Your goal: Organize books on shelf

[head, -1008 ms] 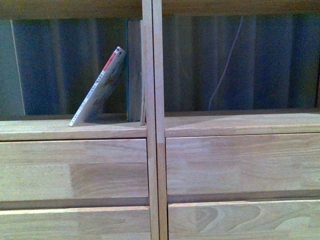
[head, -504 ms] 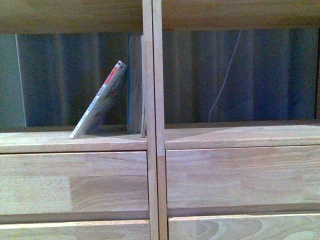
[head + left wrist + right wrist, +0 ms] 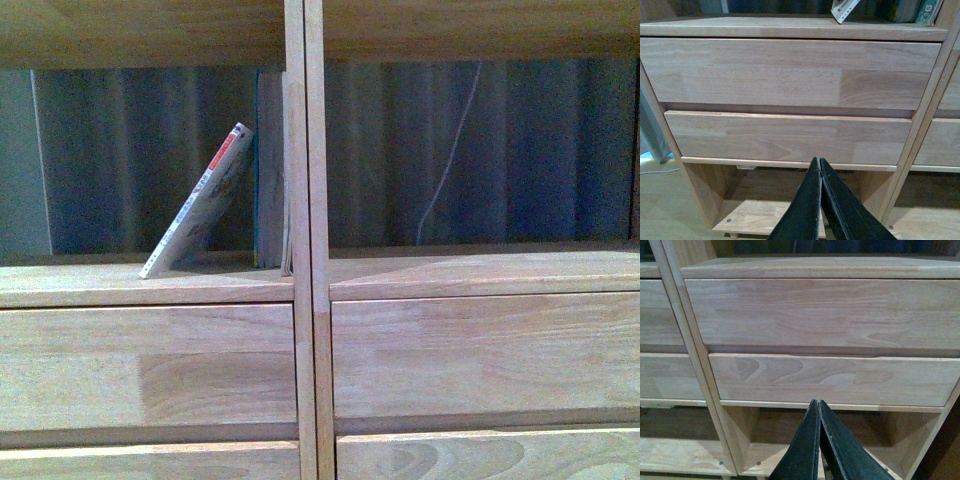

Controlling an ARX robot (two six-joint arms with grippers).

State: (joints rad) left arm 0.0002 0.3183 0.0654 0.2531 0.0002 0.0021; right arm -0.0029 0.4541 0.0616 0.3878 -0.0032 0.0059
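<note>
A thin white paperback (image 3: 198, 203) with a red-marked spine leans tilted to the right in the left open bay of the light wood shelf (image 3: 305, 290). A taller teal-edged book (image 3: 268, 170) stands upright against the central upright. The paperback's lower corner (image 3: 845, 10) and the teal book's foot (image 3: 927, 11) show in the left wrist view. My left gripper (image 3: 819, 162) is shut and empty, low before the left drawers. My right gripper (image 3: 818, 403) is shut and empty, low before the right drawers (image 3: 825, 310). Neither arm shows in the front view.
The right open bay (image 3: 480, 150) holds no books; a thin pale cord (image 3: 450, 150) hangs at its back. Open bottom compartments (image 3: 765, 210) lie below the drawers in both wrist views. A grey curtain edge (image 3: 650, 135) stands beside the shelf.
Between one second and half a second ago the front view shifted, so the shelf sits lower in the picture. Since then nothing has visibly moved; the books stand as before.
</note>
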